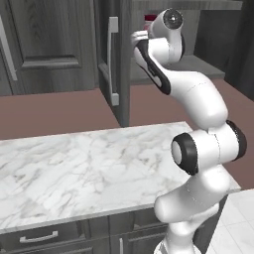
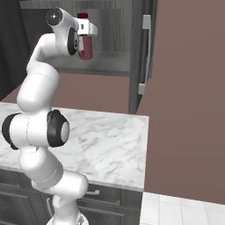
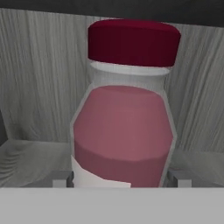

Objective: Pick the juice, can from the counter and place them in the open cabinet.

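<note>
Now, juice: we saw the juice (image 3: 124, 127) standing upright, its long axis running straight up and down, dark red cap at the top and pale label at the bottom.
Juice, place: it was up in the open cabinet (image 2: 112, 39), in front of the grey wood-grain back wall; in the right base view the bottle (image 2: 85, 41) hung just above the flat shelf, and we could not tell whether its base touched the shelf.
Juice, facing: in the hand view its broad pink body faced us squarely, cap toward the top edge, with a corner of label at the lower left.
Gripper: we found the gripper (image 2: 86, 31) at the bottle's upper part, its fingers (image 3: 61, 181) low on either side of the body; the jaws were set about as wide as the bottle, and we could not tell whether they pressed it or stood just clear.
Arm: we saw it reaching up from the base and into the cabinet opening.
Cabinet door: the door (image 1: 113, 59) stood swung open, its silver bar handle (image 2: 145, 41) upright.
Counter: the counter (image 1: 89, 163) lay below and nearer to us, well apart from the bottle.
</note>
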Robot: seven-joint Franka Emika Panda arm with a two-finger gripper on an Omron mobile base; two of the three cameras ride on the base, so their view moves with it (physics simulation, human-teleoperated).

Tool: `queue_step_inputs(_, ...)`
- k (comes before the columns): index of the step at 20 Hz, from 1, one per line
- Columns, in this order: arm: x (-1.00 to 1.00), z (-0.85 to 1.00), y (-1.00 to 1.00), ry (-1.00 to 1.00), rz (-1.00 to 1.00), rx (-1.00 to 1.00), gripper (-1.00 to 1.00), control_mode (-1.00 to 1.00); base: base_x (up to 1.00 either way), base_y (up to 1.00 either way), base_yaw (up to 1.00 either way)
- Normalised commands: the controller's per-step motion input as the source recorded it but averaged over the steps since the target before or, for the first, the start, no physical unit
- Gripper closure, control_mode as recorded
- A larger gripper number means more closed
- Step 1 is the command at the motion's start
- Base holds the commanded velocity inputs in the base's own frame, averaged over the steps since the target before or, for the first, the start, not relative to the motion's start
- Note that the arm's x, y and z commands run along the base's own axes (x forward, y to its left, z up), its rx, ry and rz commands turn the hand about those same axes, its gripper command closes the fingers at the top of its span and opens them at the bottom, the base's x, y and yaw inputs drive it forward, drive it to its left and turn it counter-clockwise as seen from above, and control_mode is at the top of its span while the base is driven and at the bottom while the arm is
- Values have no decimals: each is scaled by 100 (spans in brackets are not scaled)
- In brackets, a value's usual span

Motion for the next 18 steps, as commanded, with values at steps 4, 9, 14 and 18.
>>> queue_step_inputs(4, 41, 0, 19, 0, 0, 0, 100, -100, 0, 0, 0)
queue_step_inputs(9, 33, 0, 15, 0, 0, 0, 100, -100, 0, 0, 0)
queue_step_inputs(14, 34, 0, 4, 2, 0, 0, 100, -100, 0, 0, 0)
queue_step_inputs(18, 3, 0, 1, 3, 3, 3, 100, -100, 0, 0, 0)
